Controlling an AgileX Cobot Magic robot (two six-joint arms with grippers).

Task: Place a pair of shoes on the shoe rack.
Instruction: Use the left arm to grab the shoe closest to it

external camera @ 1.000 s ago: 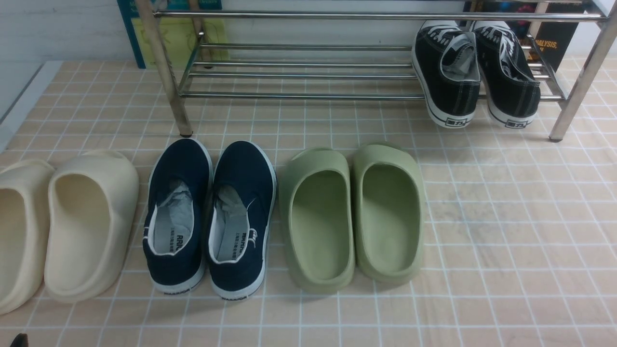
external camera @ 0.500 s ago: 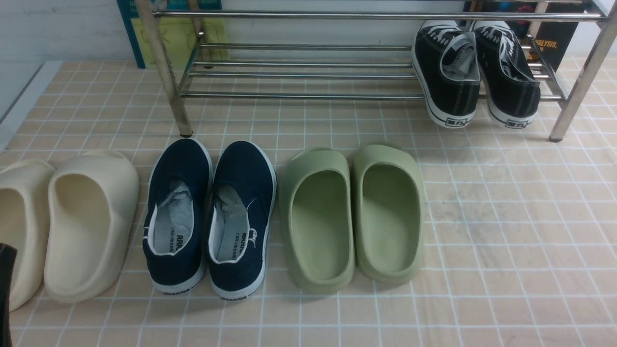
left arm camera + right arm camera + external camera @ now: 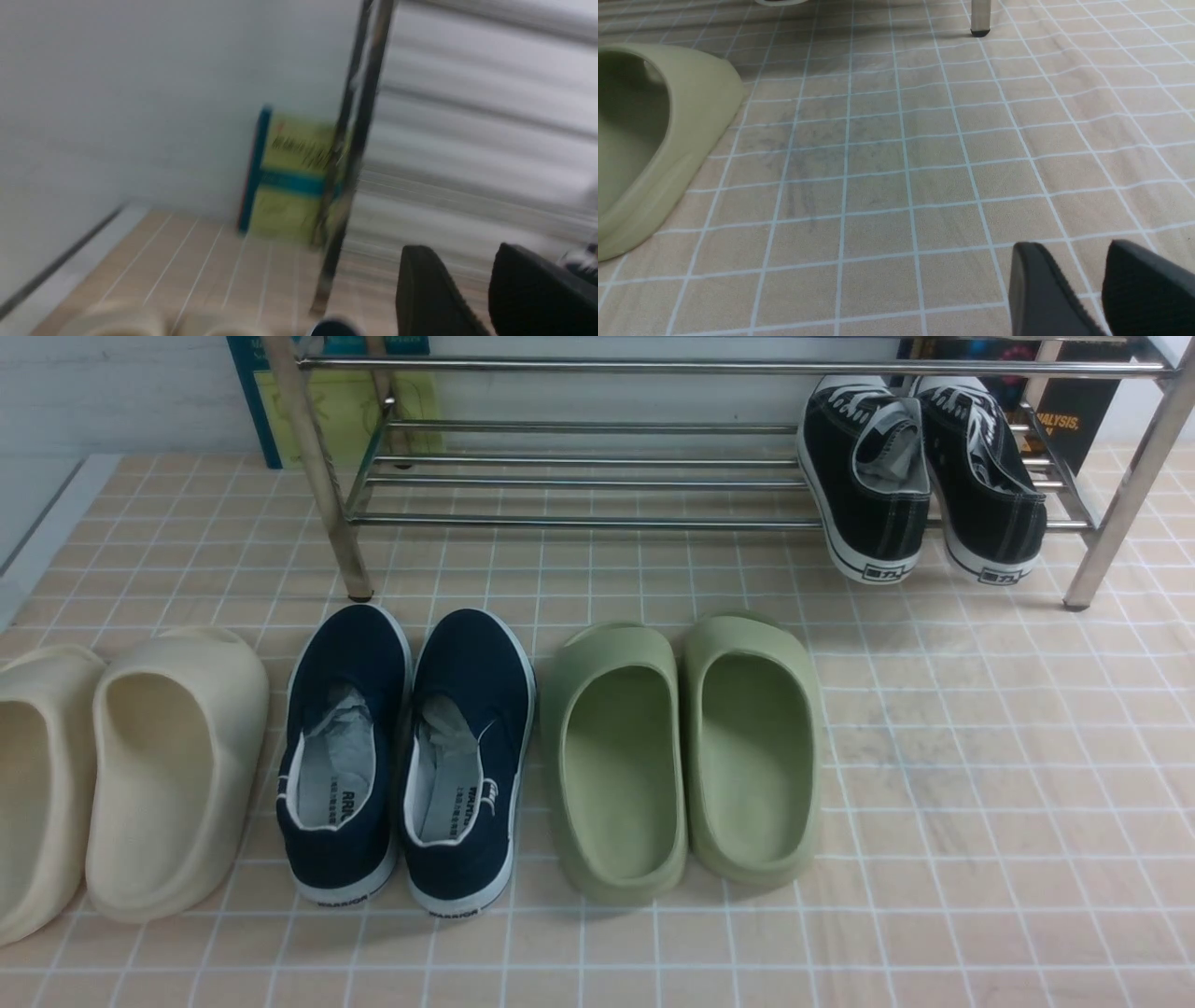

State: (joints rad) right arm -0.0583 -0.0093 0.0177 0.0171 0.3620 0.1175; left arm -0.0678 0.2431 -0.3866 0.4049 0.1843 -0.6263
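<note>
Gone from the front view: my left claw (image 3: pixel 460 252). Both it and my right claw (image 3: pixel 1083 247) are apart, empty; navy shoes (image 3: pixel 406 868) still sit on the floor (image 3: pixel 934 896).

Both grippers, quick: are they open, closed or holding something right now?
Left gripper: open, nothing between its fingers.
Right gripper: open as well, holding nothing.

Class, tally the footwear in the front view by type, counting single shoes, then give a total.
Navy slip-on sneakers: 2
Black lace-up sneakers: 2
Cream slides: 2
Green slides: 2
Total: 8
</note>
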